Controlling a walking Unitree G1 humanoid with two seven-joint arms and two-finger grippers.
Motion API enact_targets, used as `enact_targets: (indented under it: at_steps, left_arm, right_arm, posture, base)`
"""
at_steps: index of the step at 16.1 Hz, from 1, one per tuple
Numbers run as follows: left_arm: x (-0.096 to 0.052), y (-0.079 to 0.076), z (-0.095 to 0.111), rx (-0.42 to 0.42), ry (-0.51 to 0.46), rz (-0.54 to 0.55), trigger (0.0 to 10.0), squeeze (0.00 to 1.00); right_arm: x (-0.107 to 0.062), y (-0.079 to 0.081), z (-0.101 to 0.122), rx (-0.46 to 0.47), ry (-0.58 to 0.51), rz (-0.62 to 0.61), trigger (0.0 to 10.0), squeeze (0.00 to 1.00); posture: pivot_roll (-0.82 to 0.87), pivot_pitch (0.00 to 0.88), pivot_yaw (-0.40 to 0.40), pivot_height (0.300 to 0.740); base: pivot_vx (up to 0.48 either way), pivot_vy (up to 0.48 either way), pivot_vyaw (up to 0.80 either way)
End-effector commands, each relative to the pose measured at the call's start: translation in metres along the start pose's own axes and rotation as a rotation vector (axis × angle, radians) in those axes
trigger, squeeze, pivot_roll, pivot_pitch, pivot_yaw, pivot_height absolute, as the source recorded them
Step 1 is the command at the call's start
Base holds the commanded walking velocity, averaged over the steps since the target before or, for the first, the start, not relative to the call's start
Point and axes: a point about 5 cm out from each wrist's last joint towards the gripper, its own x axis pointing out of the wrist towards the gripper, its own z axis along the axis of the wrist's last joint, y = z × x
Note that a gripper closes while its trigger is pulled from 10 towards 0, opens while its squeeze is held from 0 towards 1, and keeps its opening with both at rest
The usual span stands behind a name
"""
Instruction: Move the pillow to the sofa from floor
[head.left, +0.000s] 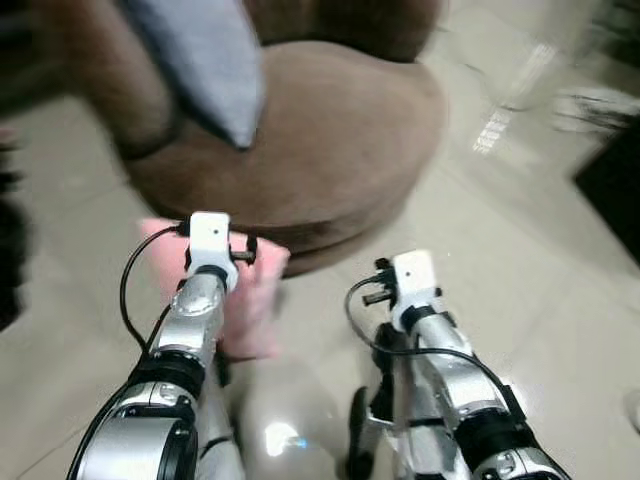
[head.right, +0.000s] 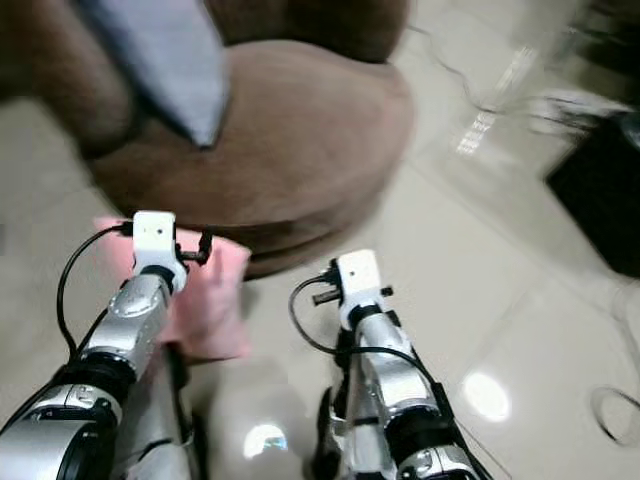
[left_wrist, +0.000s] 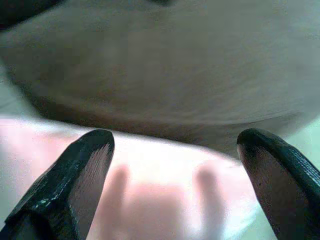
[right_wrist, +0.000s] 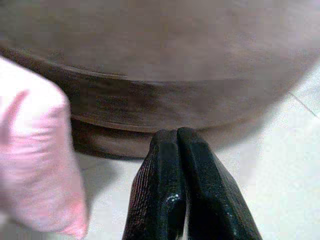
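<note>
On the pale tiled floor (head.left: 520, 250), just in front of the round brown sofa (head.left: 330, 150), lies the pink pillow (head.left: 255, 300), w/ its far edge at or right beside the sofa's base; can't tell if they touch. Left gripper (left_wrist: 175, 165) is over the pillow, fingers (left_wrist: 75, 175) spread wide apart w/ nothing between them, pink fabric showing in the gap below and the sofa's side beyond. In the head views the left arm (head.left: 190, 330) reaches fwd and covers part of the pillow. Right gripper (right_wrist: 177, 150) is near the floor in front of the sofa's base, to the right of the pillow and clear of it; its fingers (right_wrist: 160, 190) are pressed together, gripping nothing. Right arm (head.right: 375, 350) extends fwd over bare tile. A grey cushion (head.left: 205, 60) leans on the sofa's seat toward the robot's left, one corner pointing down. A dark boxy object (head.right: 600, 190) sits on the floor well off to the right, w/ a thin cable (head.right: 610, 410) looped on the tile nearer the robot. Head views are blurred.
</note>
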Motion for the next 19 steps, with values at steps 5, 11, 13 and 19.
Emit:
enact_targets:
  at_steps: [5,11,13,19]
  left_arm:
    - [-0.004,-0.008,-0.006,0.007,0.017,-0.013,10.0,0.00]
    - [-0.004,-0.012,-0.007,0.014,0.024,-0.021,10.0,0.00]
    - [-0.004,-0.013,-0.007,0.022,0.029,-0.027,10.0,0.00]
    - [-0.002,-0.020,-0.004,0.039,0.034,-0.030,10.0,0.00]
  right_arm:
    - [-0.004,-0.006,-0.005,-0.020,0.024,-0.017,10.0,0.00]
    - [-0.006,-0.003,-0.004,-0.027,0.014,0.001,10.0,0.00]
    - [-0.006,-0.003,-0.004,-0.018,0.021,0.002,10.0,0.00]
    - [-0.005,-0.005,-0.004,-0.025,0.024,0.005,10.0,0.00]
  posture:
    - [-0.01,0.252,-0.084,0.533]
    - [-0.01,0.257,-0.085,0.557]
    - [-0.01,0.256,-0.081,0.577]
    - [-0.02,0.251,-0.075,0.624]
  base:
    - [0.000,0.000,0.00]
    - [0.000,0.000,0.50]
    - [0.000,0.000,0.47]
    - [0.000,0.000,0.29]
